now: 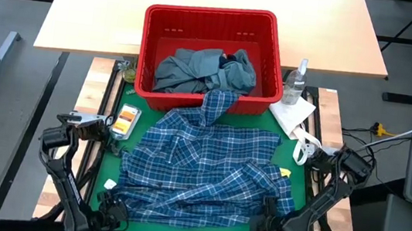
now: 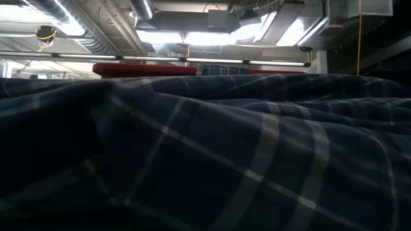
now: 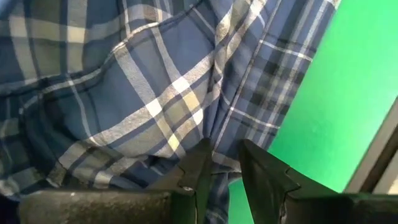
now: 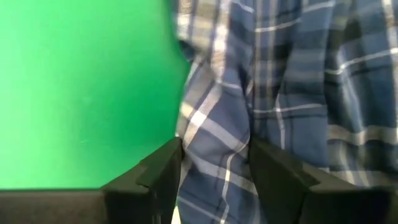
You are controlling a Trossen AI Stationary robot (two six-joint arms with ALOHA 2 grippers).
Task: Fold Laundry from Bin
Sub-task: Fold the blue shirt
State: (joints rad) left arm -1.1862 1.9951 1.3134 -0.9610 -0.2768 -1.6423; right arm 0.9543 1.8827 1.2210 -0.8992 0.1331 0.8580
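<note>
- The blue-white plaid shirt (image 1: 203, 173) lies spread and rumpled over most of the green mat (image 1: 297, 190), reaching its near edge. One strip of it, a sleeve or the collar end, trails up over the near rim of the red bin (image 1: 205, 52).
- It looks light, soft and limp. I judge it will sag and bunch wherever it is lifted, and thin woven cotton like this can slide out of a loose pinch.
- The grey-blue garment (image 1: 196, 69) sits crumpled inside the bin, with a dark navy piece (image 1: 237, 58) showing beside it. Both look equally floppy, and the grey-blue one is bulkier.
- The right gripper (image 4: 214, 165) is at the shirt's near right corner, its fingers pinched on a fold of plaid at the cloth's edge beside bare mat.
- The left gripper (image 3: 224, 165) is at the near left corner, its fingers nearly together with a thin edge of plaid between them.
- Best holds, in my view, are hems, seams or shoulder corners, where the cloth is doubled. Two holds set well apart would keep it taut.
</note>
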